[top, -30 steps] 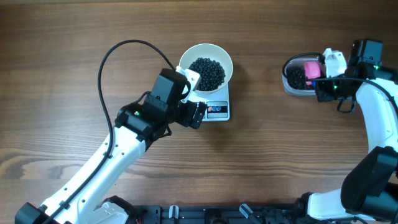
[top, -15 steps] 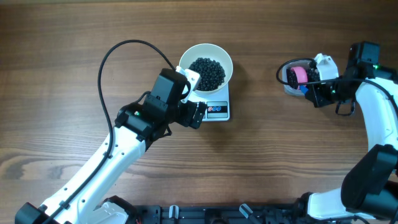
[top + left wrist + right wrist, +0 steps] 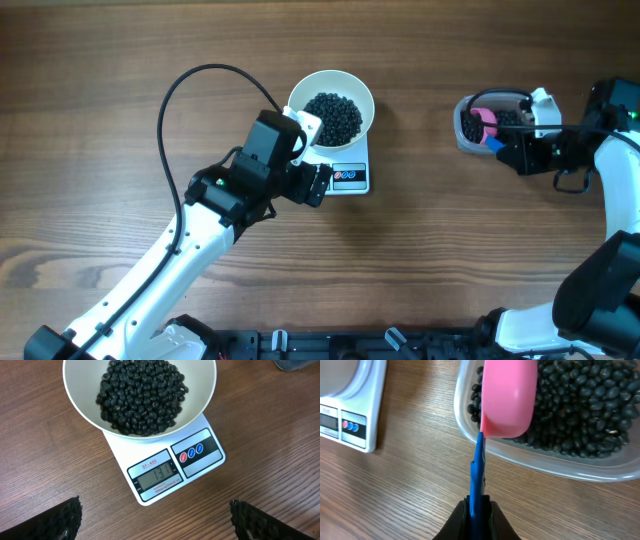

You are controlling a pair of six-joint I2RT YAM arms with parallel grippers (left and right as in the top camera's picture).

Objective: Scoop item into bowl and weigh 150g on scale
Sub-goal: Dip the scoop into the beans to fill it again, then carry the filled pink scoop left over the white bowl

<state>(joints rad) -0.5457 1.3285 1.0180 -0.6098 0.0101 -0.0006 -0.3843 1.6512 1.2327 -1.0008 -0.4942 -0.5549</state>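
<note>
Bowl [image 3: 80, 390] of beans [image 3: 142, 395] is sitting on scale [image 3: 125, 455], centre; display [image 3: 161, 476] is reading 131, so you're falling short. Right gripper [image 3: 477, 505] is clamping scoop [image 3: 510, 395] at tub [image 3: 545, 467], far right. Left gripper [image 3: 157, 522] is gaping near scale.

Beans [image 3: 333, 115] in bowl [image 3: 330, 78] on scale [image 3: 350, 178], tub [image 3: 463, 135] right.

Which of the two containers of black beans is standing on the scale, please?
The round white bowl sits on the scale; the clear plastic tub rests on the table, far right.
</note>
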